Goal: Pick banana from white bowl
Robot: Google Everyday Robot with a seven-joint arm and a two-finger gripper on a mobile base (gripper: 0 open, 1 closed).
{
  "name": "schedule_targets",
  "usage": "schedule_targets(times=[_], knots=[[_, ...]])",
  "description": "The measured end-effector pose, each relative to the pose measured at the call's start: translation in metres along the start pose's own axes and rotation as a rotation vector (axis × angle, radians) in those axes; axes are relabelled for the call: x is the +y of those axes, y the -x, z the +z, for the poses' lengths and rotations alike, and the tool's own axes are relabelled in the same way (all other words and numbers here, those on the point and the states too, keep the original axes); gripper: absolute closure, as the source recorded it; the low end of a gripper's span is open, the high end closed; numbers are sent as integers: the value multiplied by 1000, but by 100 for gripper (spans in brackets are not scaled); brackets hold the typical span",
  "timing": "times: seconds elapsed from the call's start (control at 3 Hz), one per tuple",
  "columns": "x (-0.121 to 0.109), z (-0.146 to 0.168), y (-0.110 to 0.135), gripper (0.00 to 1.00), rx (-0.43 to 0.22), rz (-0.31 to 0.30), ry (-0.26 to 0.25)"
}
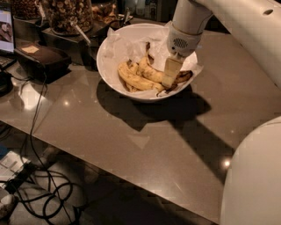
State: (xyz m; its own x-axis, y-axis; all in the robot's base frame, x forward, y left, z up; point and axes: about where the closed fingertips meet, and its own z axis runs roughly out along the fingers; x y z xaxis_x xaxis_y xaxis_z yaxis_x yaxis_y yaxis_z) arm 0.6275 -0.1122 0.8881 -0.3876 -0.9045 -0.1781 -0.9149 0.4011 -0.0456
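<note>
The white bowl [109,66], lined with crinkled white paper, stands on the grey counter at the back. Several spotted yellow bananas [136,79] lie in it. My gripper [169,79] hangs from the white arm that comes in from the upper right. It reaches down into the right side of the bowl, and its pale finger rests against the right ends of the bananas. The near fingertip shows in front of the fruit.
Glass jars of nuts [68,13] and a black box [41,57] stand at the counter's back left. Cables [39,193] lie on the floor at the lower left. My white base [254,176] fills the lower right. The counter [131,145] extends toward the front.
</note>
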Motion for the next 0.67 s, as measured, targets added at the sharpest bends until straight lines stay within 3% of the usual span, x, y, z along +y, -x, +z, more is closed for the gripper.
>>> schedule_targets(times=[0.67], knots=[[5, 7, 4, 86, 13, -16, -24]])
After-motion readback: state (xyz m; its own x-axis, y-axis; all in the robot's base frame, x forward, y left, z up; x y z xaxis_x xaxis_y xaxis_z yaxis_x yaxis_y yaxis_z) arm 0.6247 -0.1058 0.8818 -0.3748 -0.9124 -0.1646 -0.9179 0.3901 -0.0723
